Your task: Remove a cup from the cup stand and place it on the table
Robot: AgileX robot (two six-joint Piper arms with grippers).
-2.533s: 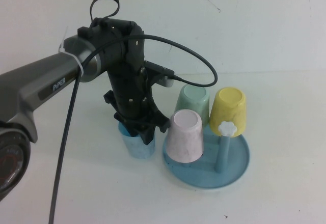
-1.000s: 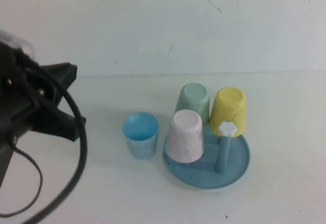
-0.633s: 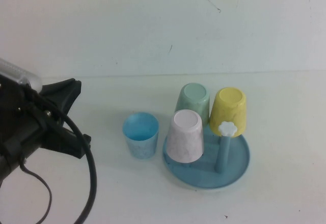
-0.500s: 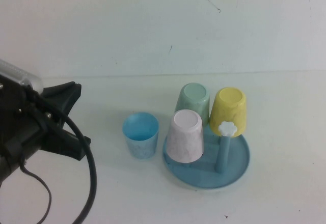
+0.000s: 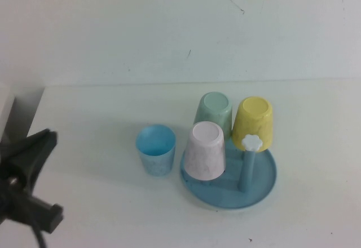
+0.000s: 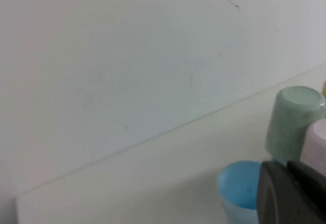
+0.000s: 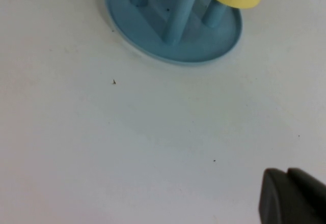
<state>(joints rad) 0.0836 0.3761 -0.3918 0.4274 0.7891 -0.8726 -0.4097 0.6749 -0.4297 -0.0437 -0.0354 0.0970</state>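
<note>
The light blue speckled cup (image 5: 155, 149) stands upright, mouth up, on the white table (image 5: 101, 107), just left of the round blue cup stand (image 5: 260, 190). It also shows in the left wrist view (image 6: 238, 188). My left gripper (image 5: 49, 177) is closed and empty at the lower left edge of the high view, well away from the cup. A dark part of it shows in its wrist view (image 6: 290, 196). My right gripper (image 7: 293, 196) is out of the high view and hovers over bare table near the stand (image 7: 127, 23).
On the stand, upside down on pegs, are a pale green cup (image 5: 214, 110), a white-pink cup (image 5: 206, 149) and a yellow cup (image 5: 252, 121). One peg with a white flower cap (image 5: 251, 142) is bare. A white wall rises behind the table.
My left gripper let go of the blue cup, which stays upright on the table, and has drawn back to the lower left, away from it. The cups on the stand have not moved.
</note>
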